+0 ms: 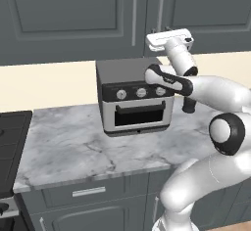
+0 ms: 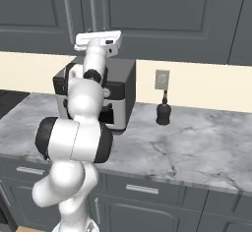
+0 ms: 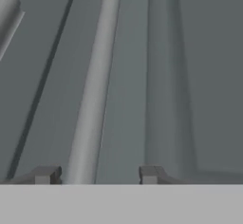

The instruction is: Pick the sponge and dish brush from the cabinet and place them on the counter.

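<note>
The jaws stand half-wide around the long slim metal handle (image 3: 92, 95) of the dark grey wall cabinet (image 1: 73, 14). Squeeze it snugly, then pull straight. The sponge and brush are probably inside, behind shut doors.

A cream wall (image 2: 206, 86) runs behind the marbled surface (image 1: 73, 147), with a wall socket (image 2: 162, 79) on it. A grey toaster oven (image 1: 135, 98) stands at the back, and a small dark bottle (image 2: 163, 112) stands under the socket. A black stovetop (image 1: 10, 142) lies at the left. Grey drawers (image 2: 162, 191) sit below.
</note>
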